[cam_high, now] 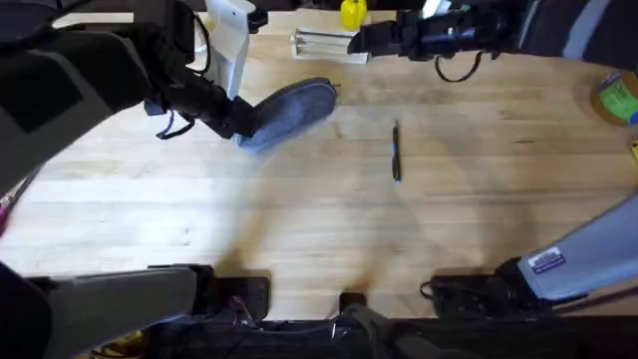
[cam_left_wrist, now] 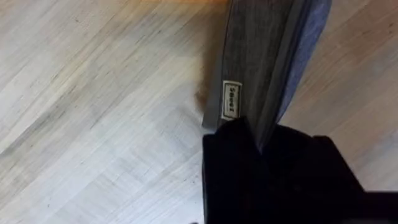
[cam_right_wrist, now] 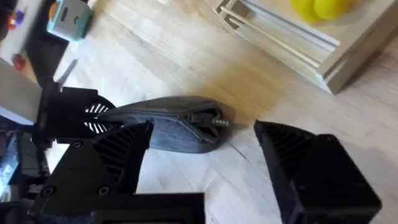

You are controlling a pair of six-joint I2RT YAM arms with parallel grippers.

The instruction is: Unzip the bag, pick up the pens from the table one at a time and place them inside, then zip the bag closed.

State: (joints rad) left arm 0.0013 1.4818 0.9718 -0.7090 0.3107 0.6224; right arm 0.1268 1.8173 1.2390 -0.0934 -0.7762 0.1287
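left wrist: left hand [cam_left_wrist: 261, 146] hides bag [cam_left_wrist: 267, 56] end.

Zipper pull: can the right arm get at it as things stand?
Probably yes. The right gripper is open, its fingers apart, with bare table before the pull. The left gripper clamps the bag's other end.

Left arm [cam_high: 110, 75]: matte black and dark grey housings, loose black cable looping near the wrist. Right arm [cam_high: 583, 259]: pale grey link bearing a white label with small print, black base block, black cable. Right fingers [cam_right_wrist: 314, 168]: black plastic, blocky, with ribbed moulded faces.
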